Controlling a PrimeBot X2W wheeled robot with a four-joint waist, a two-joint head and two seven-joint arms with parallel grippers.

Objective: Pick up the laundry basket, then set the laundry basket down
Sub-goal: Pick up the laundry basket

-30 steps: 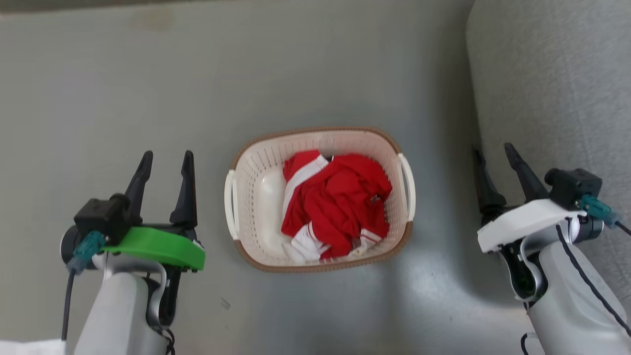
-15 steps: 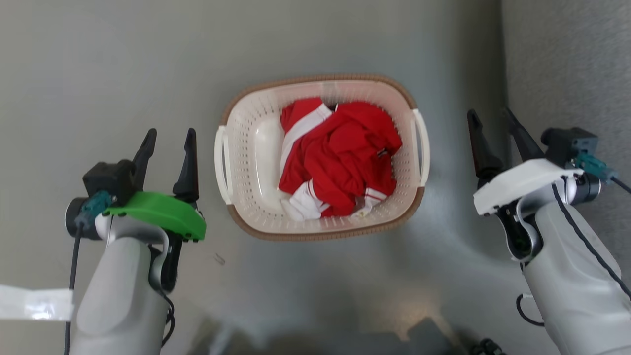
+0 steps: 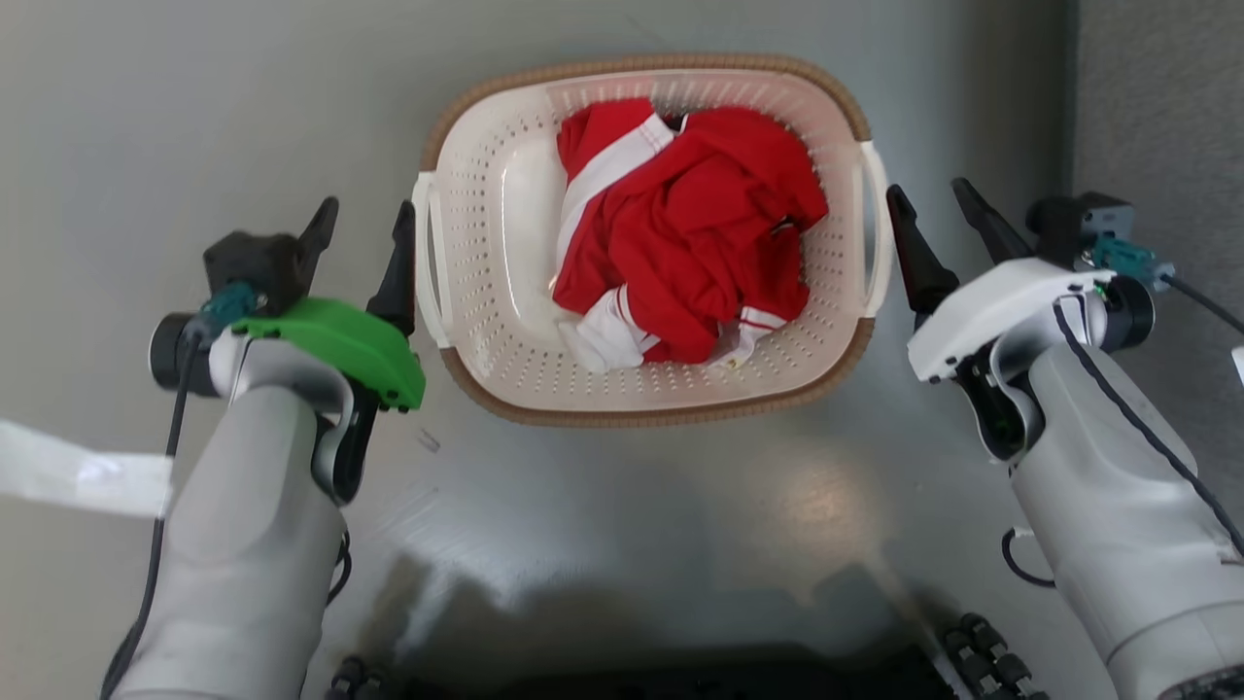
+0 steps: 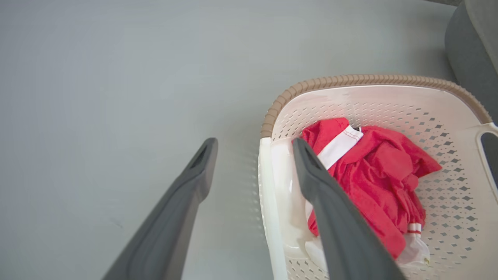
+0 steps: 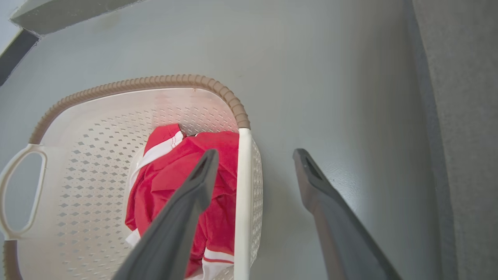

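**Two open grippers flank the laundry basket [image 3: 491, 292] on a grey floor [image 3: 194, 97]**

Head view: the cream basket with its brown rim sits on the floor at upper centre. It holds a crumpled red and white garment [image 3: 700, 214]. The left gripper [image 3: 367, 207] is just beside the basket's left handle [image 3: 425, 262], jaws spread and empty. The right gripper [image 3: 926, 190] is just beside the right handle [image 3: 878, 233], also spread and empty. Grey upholstery [image 3: 1166, 97] runs along the right edge.

Left wrist view: the two dark fingers [image 4: 186, 194] stand apart. The white handle runs up between them, with one finger over bare floor and the other over the basket's inside. Whether either touches the handle cannot be told.

Right wrist view: this is a mirrored arrangement, with the handle between the parted fingers, one over the garment and one over the floor.
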